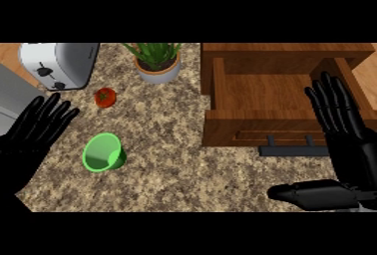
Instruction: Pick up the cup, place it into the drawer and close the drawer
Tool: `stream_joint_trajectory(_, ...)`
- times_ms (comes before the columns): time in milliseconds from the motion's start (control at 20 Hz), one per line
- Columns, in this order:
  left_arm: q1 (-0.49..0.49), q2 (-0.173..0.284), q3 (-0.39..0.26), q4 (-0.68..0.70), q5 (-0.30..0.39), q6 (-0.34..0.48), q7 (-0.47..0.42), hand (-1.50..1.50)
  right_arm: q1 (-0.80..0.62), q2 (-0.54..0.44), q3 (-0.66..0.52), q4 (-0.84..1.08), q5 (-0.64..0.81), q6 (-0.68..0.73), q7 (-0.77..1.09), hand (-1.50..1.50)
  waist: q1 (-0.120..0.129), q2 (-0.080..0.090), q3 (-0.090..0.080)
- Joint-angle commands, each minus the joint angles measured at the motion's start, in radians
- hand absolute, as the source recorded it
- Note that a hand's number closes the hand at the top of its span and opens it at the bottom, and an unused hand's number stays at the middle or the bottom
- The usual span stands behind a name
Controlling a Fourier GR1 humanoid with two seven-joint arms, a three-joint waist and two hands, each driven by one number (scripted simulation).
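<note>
A bright green plastic cup stands upright on the speckled granite counter, its mouth facing the view, well apart from both hands. The black left hand rests at the left edge, fingers straight and spread, holding nothing. The black right hand stands flat and wide open over the right side of the pulled-out wooden drawer. A red tomato, silver toaster and potted green plant sit behind the cup.

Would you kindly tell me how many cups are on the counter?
1: the green cup stands upright on the counter, near the left hand, below the tomato. The drawer shows none.
</note>
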Motion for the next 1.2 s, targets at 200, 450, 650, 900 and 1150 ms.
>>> stream_joint_trajectory(200, -0.145, 0.037, 0.068, 0.353, -0.082, -0.134, -0.077, -1.5, -0.103, -0.021, -0.051, 0.07, -0.051, 0.034, 0.06, -1.5, -0.004, -0.002, 0.001)
stream_joint_trajectory(450, -0.188, 0.041, 0.085, 0.563, -0.207, -0.195, -0.188, -1.5, -0.094, -0.003, -0.037, 0.128, -0.019, 0.049, -0.024, -1.5, -0.005, -0.002, 0.001)
stream_joint_trajectory(650, -0.21, 0.019, 0.083, 0.727, -0.324, -0.22, -0.335, -1.5, -0.22, -0.012, -0.067, 0.152, -0.03, 0.023, 0.052, -1.5, -0.006, -0.001, 0.0)
stream_joint_trajectory(900, -0.286, 0.021, 0.065, 0.922, -0.493, -0.168, -0.494, -1.5, -0.171, -0.01, -0.068, 0.173, -0.006, 0.044, -0.02, -1.5, -0.008, -0.001, 0.0)
stream_joint_trajectory(1150, -0.34, 0.021, 0.04, 1.162, -0.615, -0.13, -0.693, -1.5, -0.194, -0.046, -0.119, 0.153, -0.063, 0.075, 0.017, -1.5, -0.015, 0.001, 0.0)
